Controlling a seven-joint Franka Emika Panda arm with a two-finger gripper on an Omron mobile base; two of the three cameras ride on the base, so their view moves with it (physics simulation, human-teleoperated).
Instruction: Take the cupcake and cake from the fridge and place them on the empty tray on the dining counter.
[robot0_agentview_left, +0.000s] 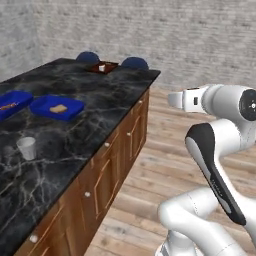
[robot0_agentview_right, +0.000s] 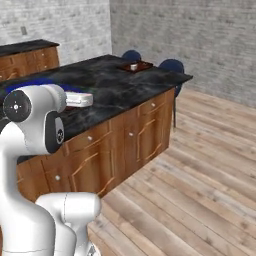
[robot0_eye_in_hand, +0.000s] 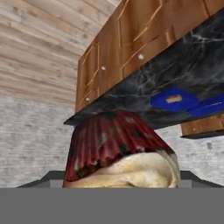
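Left base view
- Tabletop: one dining counter (robot0_agentview_left: 70, 135), black veined marble on a wooden base.
- Blue trays: two; the nearer one (robot0_agentview_left: 56, 107) holds a small tan item; the other (robot0_agentview_left: 12, 103) is cut off at the left edge, with something reddish in it.
- Tray: one dark reddish-brown tray (robot0_agentview_left: 104, 67) at the far end; a small pale piece, likely the cake (robot0_agentview_left: 102, 67), sits in it.
- Cup: one white cup (robot0_agentview_left: 27, 148) upright near the left edge.
- Chairs: two blue chair backs behind the far end.

Right base view
- Tray (robot0_agentview_right: 135, 66): same far end of the tabletop (robot0_agentview_right: 125, 85), the pale cake (robot0_agentview_right: 133, 66) on it.
- Second counter: wall-side wooden cabinet, far left.

Hand view
- Cupcake: one cupcake (robot0_eye_in_hand: 118, 153), dark red wrapper, tan top, close to the lens.
- End effector: cannot tell spread or pinching; fingertips hidden by the cupcake.
- Blue trays: two visible on the marble; one (robot0_eye_in_hand: 174, 99) holds a tan item.
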